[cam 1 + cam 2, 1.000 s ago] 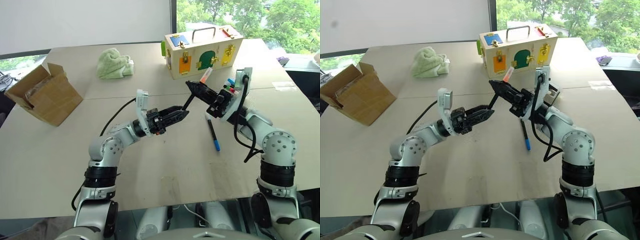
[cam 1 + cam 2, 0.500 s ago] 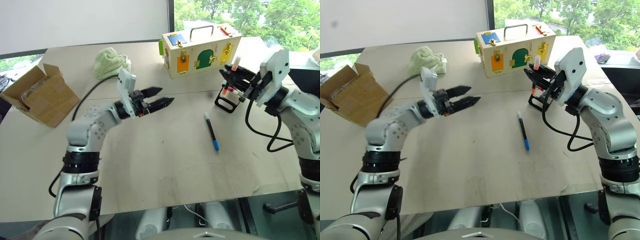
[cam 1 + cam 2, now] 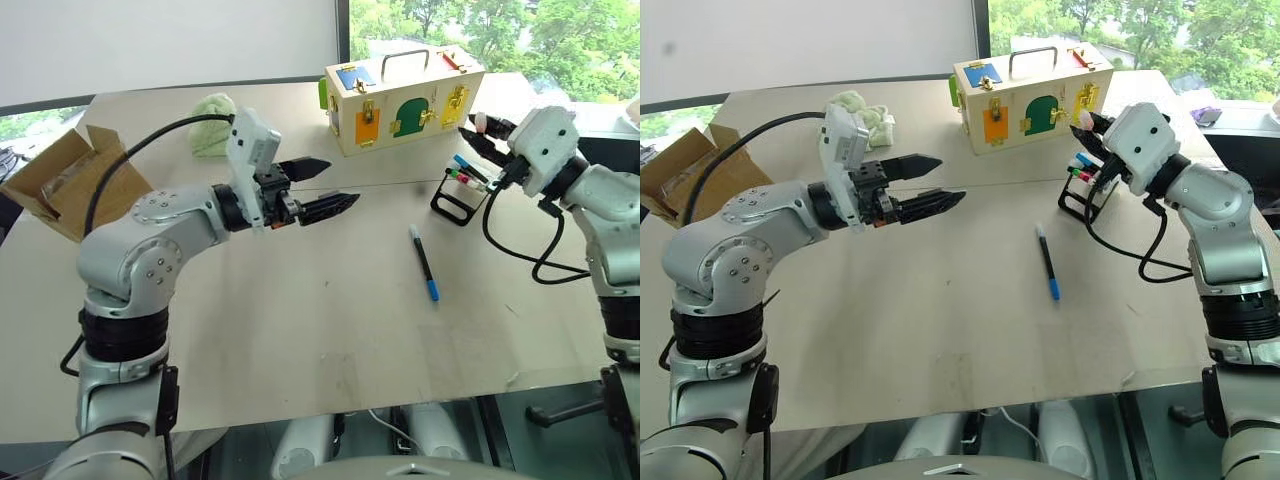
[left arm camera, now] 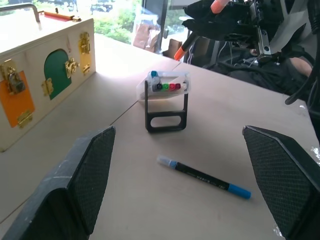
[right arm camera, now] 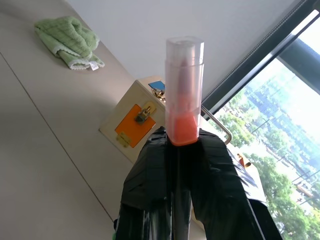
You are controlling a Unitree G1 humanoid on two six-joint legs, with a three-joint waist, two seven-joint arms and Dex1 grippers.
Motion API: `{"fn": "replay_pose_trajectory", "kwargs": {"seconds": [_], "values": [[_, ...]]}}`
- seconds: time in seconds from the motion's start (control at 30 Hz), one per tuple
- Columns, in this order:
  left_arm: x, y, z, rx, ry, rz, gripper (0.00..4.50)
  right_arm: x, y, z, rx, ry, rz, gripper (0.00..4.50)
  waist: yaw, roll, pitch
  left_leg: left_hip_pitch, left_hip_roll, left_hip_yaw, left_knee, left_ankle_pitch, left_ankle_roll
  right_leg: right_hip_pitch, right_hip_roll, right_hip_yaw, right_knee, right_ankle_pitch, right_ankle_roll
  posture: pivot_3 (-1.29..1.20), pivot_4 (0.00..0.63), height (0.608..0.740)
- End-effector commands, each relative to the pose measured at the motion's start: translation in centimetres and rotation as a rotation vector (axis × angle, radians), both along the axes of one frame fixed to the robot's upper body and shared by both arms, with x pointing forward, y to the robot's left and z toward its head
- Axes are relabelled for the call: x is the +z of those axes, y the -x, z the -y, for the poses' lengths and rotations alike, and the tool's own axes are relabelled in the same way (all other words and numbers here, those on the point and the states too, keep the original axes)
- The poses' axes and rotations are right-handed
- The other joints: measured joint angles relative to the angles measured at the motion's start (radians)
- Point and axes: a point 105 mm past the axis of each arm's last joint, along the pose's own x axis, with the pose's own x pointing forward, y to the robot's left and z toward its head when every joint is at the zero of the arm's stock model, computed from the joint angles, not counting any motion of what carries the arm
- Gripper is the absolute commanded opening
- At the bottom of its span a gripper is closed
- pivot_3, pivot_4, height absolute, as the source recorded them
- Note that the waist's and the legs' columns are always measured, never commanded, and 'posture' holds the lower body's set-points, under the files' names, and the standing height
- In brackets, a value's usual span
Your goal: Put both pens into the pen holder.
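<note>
My right gripper [image 5: 182, 142] is shut on the orange-capped pen [image 5: 184, 85], cap end sticking out past the fingertips. It hangs just above the pen holder [image 3: 457, 196], a small black frame stand with a clear tray that has coloured marker caps in it. The blue-capped pen [image 3: 423, 262] lies flat on the table, nearer me than the holder. My left gripper [image 3: 340, 181] is open and empty, held level above the table's middle and pointing toward the holder [image 4: 165, 102] and the blue-capped pen [image 4: 205, 176].
A pale wooden box [image 3: 400, 95] with coloured doors and a metal handle stands behind the holder. A green cloth [image 3: 212, 110] lies at the back, and an open cardboard box [image 3: 65, 180] sits at the far left. Bare tabletop surrounds the blue-capped pen.
My right gripper swung right with the orange-capped pen and rolled, ending over the holder. My left gripper rose a little and opened wider.
</note>
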Motion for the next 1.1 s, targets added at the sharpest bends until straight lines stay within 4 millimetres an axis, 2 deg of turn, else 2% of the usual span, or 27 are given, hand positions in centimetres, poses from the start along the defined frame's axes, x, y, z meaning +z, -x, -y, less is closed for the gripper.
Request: {"fn": "replay_pose_trajectory", "kwargs": {"seconds": [0.03,0.23,0.37,0.5,0.63,0.9,0.97,1.1], "values": [[0.4,0.2,0.8,0.035,-0.035,0.034,4.25,1.1,-0.3,-0.2,0.016,-0.02,0.063,0.08,0.0,0.0,0.0,0.0,0.0,0.0,0.0,0.0,0.0,0.0,0.0,0.0,0.0,0.0,0.0,0.0,0.15,0.74],[0.1,0.2,1.2,0.058,-0.085,0.042,4.25,0.5,-0.7,-0.2,0.021,-0.017,0.036,0.08,0.001,0.0,0.001,0.0,0.0,0.0,0.0,0.0,0.0,0.0,0.0,0.0,0.0,0.0,0.0,0.0,0.15,0.74],[1.8,-0.8,1.0,0.131,-0.039,0.076,4.25,1.1,-0.2,-0.4,0.028,-0.03,0.045,0.08,0.004,0.0,0.001,0.0,0.0,0.0,0.001,0.0,0.0,0.0,0.0,0.0,0.001,0.0,0.0,0.0,0.15,0.74],[1.9,-0.9,1.8,0.092,-0.028,0.079,4.25,-0.3,-0.3,-0.8,0.024,-0.007,0.018,0.08,0.004,0.0,0.001,0.0,0.0,0.0,0.001,0.0,0.0,0.0,0.0,0.0,0.001,0.0,0.0,0.0,0.15,0.74],[1.7,-0.5,2.4,0.026,-0.031,0.066,4.25,-1.4,-0.7,-0.2,-0.004,-0.003,-0.006,0.08,0.003,0.0,0.001,0.0,0.0,0.0,0.001,0.0,0.0,0.0,0.0,0.0,0.001,0.0,0.0,0.0,0.15,0.74],[1.6,-0.8,3.1,-0.003,-0.048,0.069,4.25,-2.0,-1.3,0.8,-0.074,0.058,0.029,0.08,0.001,0.0,0.001,0.0,0.0,0.001,0.001,0.0,0.0,0.0,0.001,0.001,0.001,0.0,0.0,0.0,0.15,0.74],[1.6,-0.9,3.2,-0.003,-0.052,0.073,4.32,-2.6,-1.4,1.2,-0.083,0.061,0.004,1.13,0.001,0.0,0.001,0.0,0.0,0.001,0.001,0.0,0.0,0.0,0.001,0.001,0.001,0.0,0.0,0.0,0.15,0.74],[2.0,-0.6,3.7,-0.015,-0.052,0.083,4.32,-2.3,-1.5,2.0,-0.112,0.031,0.007,2.8,0.001,0.0,0.001,0.0,0.0,0.001,0.001,0.0,0.0,0.0,0.001,0.001,0.001,0.0,0.0,0.0,0.15,0.74]]}}
